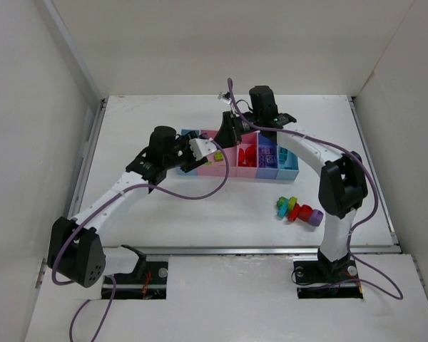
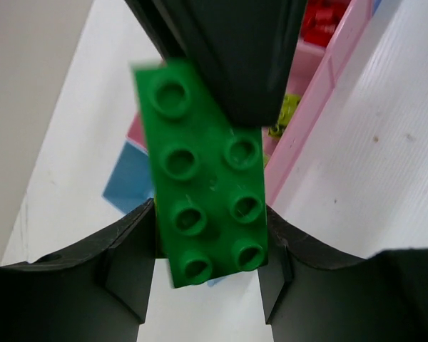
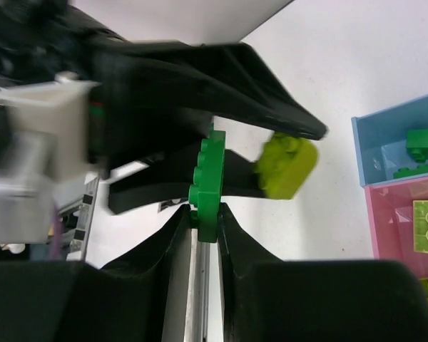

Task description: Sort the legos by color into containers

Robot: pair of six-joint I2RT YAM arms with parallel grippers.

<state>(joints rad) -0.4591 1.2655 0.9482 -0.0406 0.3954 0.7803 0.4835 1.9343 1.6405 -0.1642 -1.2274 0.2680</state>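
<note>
From above, the left gripper (image 1: 207, 151) and right gripper (image 1: 228, 134) are seen meeting over the left end of the containers (image 1: 291, 173). In the left wrist view, the green plate (image 2: 203, 206) is in front of the left fingers, its long axis pointing away. In the right wrist view, its faces are clamped edge-on by the right fingers, and the light blue tray (image 3: 371, 160) holding green bricks lies to the right.

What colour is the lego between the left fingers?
Yellow-green; the lego shows best in right wrist view.

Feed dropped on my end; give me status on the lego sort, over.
Left gripper and right gripper, jaws shut on a yellow-green lego and a green plate respectively, by the trays' left end. Lego cluster unsorted on the table. Nothing seen blocking.
</note>
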